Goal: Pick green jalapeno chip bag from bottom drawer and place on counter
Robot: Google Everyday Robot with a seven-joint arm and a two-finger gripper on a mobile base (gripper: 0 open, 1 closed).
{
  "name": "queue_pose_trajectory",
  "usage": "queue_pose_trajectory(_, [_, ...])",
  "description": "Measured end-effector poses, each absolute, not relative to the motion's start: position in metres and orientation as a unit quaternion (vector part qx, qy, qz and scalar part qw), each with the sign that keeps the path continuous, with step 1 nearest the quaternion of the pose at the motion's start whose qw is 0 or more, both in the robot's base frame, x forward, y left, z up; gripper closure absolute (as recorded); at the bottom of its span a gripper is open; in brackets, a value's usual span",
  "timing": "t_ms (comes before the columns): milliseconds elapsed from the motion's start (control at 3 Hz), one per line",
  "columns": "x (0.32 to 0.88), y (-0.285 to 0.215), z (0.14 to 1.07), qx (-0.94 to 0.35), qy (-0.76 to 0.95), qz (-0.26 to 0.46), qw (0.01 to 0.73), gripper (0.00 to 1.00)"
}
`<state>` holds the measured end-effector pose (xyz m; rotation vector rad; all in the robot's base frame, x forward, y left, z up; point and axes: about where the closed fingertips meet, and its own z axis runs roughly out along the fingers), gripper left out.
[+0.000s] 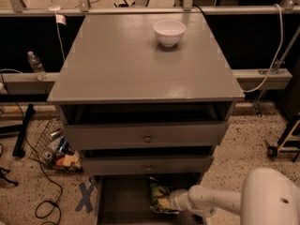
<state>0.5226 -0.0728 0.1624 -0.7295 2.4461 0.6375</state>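
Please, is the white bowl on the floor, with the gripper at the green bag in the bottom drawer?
No: the camera view shows the round white bowl on the grey counter; the gripper is at the crinkly green bag in the bottom drawer.

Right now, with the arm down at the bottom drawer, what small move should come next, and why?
Probably a short lift, up and away from the cabinet, once the grasp is sure. The gripper meets the green jalapeno chip bag, which lies in the bottom drawer just under the middle drawer front. The counter is well above.
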Motion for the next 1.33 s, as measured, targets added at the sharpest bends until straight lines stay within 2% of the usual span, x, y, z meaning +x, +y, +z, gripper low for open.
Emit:
queue_pose_trajectory(667, [0.482,-0.092,0.207,-0.373,0.847,0.298,0.232,1.0])
queue_pose_trajectory(1000, [0.456,-0.093,0.241,-0.465,0.785,0.343,0.221,1.0])
queue_pose_trajectory(1333, [0.436,-0.092,0.269,-0.518,0.728,0.384,0.233,1.0])
